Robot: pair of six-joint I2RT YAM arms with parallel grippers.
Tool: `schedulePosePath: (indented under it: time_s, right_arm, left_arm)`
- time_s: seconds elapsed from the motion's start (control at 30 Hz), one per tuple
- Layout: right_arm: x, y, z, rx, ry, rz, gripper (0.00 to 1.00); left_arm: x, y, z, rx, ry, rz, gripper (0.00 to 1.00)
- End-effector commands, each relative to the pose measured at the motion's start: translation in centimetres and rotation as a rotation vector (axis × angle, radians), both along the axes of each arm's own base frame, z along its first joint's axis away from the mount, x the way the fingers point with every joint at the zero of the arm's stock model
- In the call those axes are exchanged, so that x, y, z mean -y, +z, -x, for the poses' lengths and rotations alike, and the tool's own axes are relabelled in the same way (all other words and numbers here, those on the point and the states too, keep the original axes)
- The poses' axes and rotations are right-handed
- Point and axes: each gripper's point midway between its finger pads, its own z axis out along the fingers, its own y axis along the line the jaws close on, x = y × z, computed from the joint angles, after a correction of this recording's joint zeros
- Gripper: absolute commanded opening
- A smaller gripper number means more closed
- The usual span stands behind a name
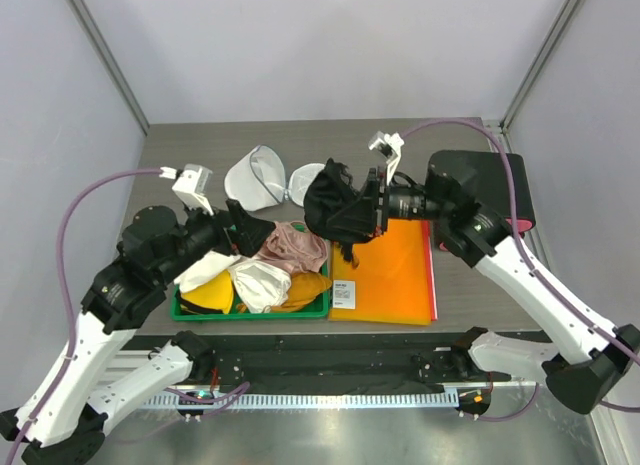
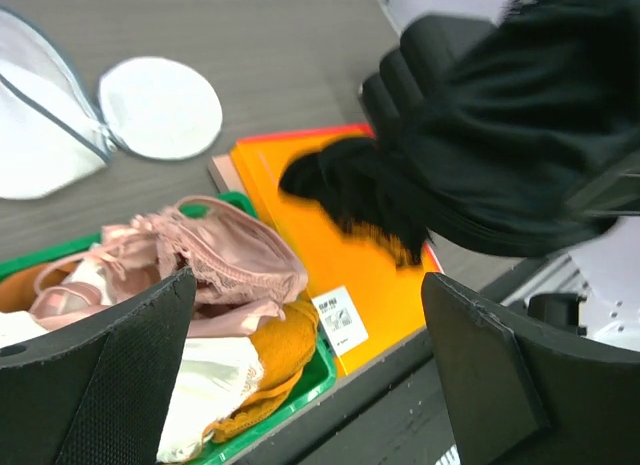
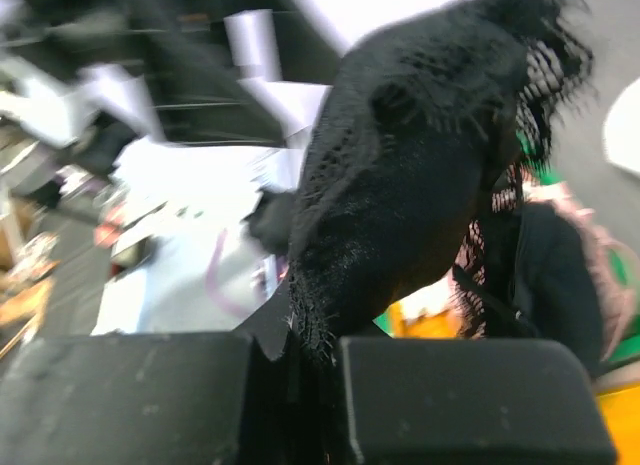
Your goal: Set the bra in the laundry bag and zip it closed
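Counted: one grey counter [image 1: 300,145], with a left arm [image 1: 130,285] and a right arm [image 1: 520,275] mounted at its near edge. One orange folder [image 1: 395,275] is laid just beside one green tray [image 1: 250,313]. In the tray one pink garment [image 1: 295,247], white pieces [image 1: 260,283] and a yellow piece [image 1: 208,297] are piled.

One white mesh laundry bag [image 1: 255,180] is seen behind the tray, its round flap [image 1: 305,177] lying flat on the counter beside it.

One bra [image 1: 335,210] is noted: black, lacy, bunched, with a ragged lace edge hanging. It is held off the counter over the folder's far-left corner. The right hand [image 1: 370,213] is clenched on it. The left hand [image 1: 245,233] is spread wide above the tray, grasping nothing.
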Motion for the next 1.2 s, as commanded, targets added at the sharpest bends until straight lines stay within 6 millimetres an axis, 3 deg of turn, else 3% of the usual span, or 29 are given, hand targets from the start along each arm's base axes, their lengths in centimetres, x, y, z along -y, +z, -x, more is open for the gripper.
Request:
schedulePosePath:
  time_s: [0.0,0.07,0.13,0.17,0.33,0.53,0.6,0.77,0.93,1.17]
  right_arm:
    - [1.6,2.3,5.4,0.007,0.164,-0.067,0.01]
    - [2.5,2.9,7.3,0.003,0.205,-0.085,0.01]
    - [3.0,3.1,8.4,0.004,0.222,-0.093,0.01]
    - [3.6,3.7,9.4,0.009,0.235,-0.107,0.01]
    - [4.8,4.3,11.9,-0.019,0.294,-0.123,0.01]
    - [6.4,4.6,15.2,-0.029,0.388,-0.131,0.01]
    - [6.8,4.7,16.0,-0.039,0.409,-0.134,0.01]
    - [7.4,5.1,17.1,-0.039,0.442,-0.138,0.01]
    - [7.7,5.9,17.7,-0.027,0.462,-0.151,0.01]
    - [8.1,6.4,18.3,-0.018,0.484,-0.158,0.01]
  left_arm:
    - [2.8,1.3,0.5,0.096,-0.153,0.073,0.96]
    - [3.7,0.6,0.4,0.099,-0.194,0.077,0.97]
    - [5.0,0.0,1.5,0.101,-0.295,0.093,0.97]
    - [5.2,1.0,2.1,0.155,-0.331,0.118,0.98]
    - [6.8,1.0,6.0,0.253,-0.581,0.148,0.98]
    - [8.3,0.6,8.3,0.310,-0.795,0.151,0.97]
    - [8.8,1.3,9.2,0.334,-0.868,0.176,0.97]
    - [10.3,2.0,9.8,0.370,-0.966,0.212,0.97]
    - [12.7,0.1,10.5,0.343,-1.060,0.139,0.96]
    - [14.9,-1.2,13.5,0.375,-1.204,0.086,0.95]
